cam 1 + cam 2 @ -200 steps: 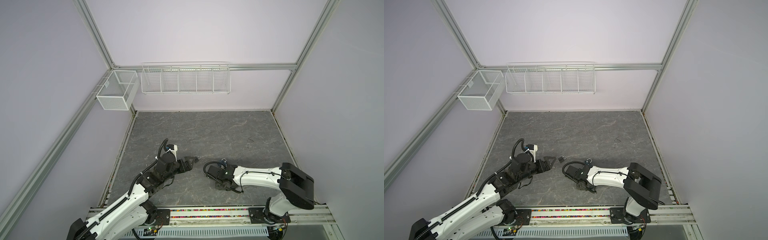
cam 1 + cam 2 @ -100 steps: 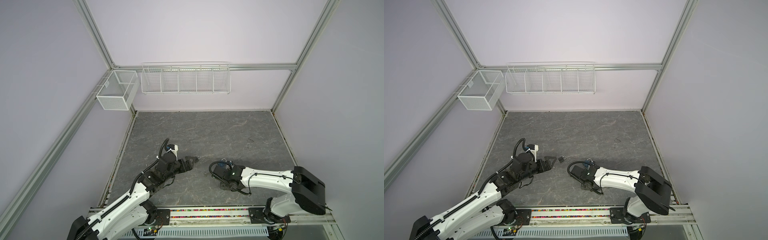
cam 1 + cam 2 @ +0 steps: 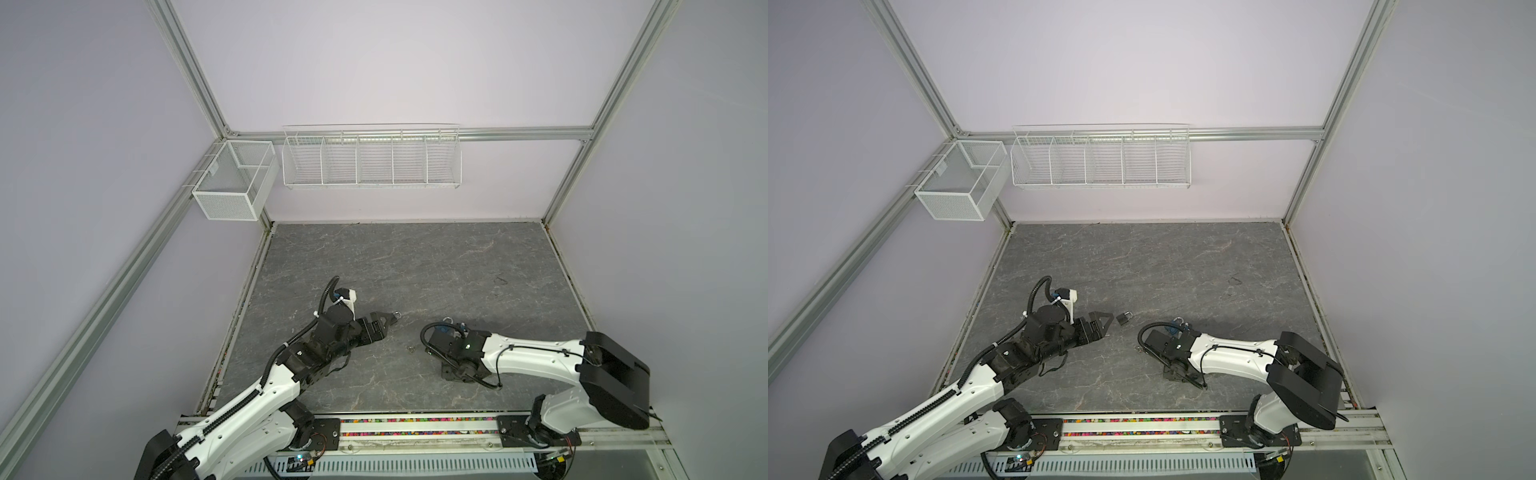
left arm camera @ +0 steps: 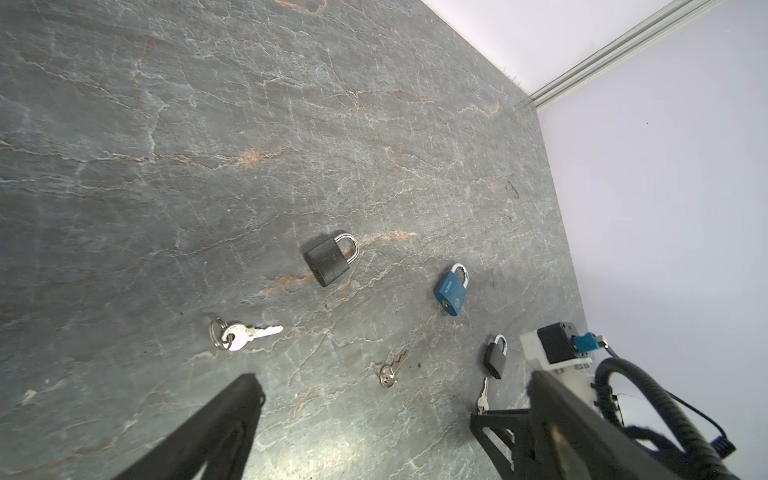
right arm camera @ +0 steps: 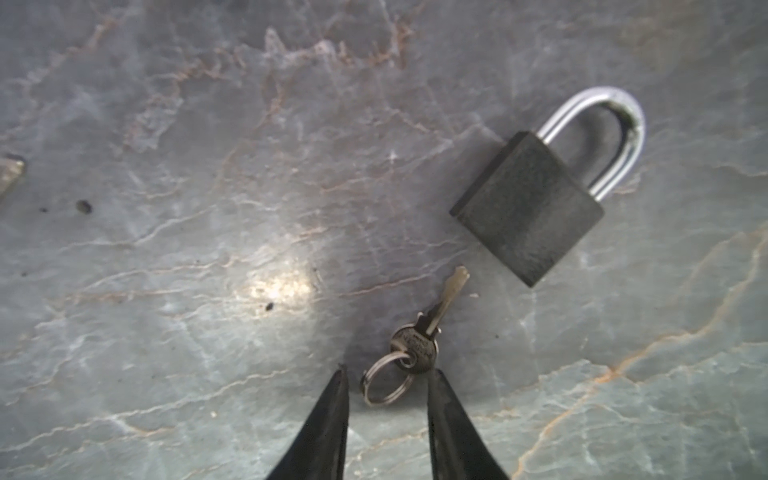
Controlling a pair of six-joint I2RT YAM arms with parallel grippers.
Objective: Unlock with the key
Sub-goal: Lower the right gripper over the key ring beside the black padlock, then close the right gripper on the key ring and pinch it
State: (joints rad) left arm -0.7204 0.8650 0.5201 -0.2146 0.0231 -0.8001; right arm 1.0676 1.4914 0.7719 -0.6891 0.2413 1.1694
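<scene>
Right fingers (image 5: 328, 424) stood part-open astride key ring (image 5: 386, 384), gripping nothing; left fingers (image 4: 224, 424) wide, empty. I judged: pinch key (image 5: 419, 343) bow, not ring, blade toward padlock (image 5: 528, 208).

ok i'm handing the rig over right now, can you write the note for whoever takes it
Left gripper: open, empty, pointing toward the larger black padlock.
Right gripper: open, tips either side of the small key's ring, not closed on it.
Things: that key lies on the table beside the small black padlock. The blue padlock, silver key and third key lie loose.
Done: nothing picked up; all shackles look shut.
Left: grip key, steady padlock, insert, turn.
</scene>
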